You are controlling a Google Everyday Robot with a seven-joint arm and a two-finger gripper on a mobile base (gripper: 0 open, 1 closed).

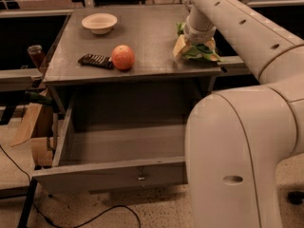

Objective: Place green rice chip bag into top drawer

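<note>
Camera view, gripper (198,42) atop green bag (205,54), crosswise

The worktop (147,37) is dull grey, like painted metal. The top drawer (95,177) looks the same, with a small shiny metal keyhole (141,176). The green rice chip bag (205,52) is crinkly. The gripper (195,43) sits on it near the worktop's right edge, under a smooth white plastic arm (247,27). The orange (123,57) shines a little.

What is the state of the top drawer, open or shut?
Open: the top drawer is pulled out and its inside shows. The hand is at the green rice chip bag on the cabinet top.
</note>
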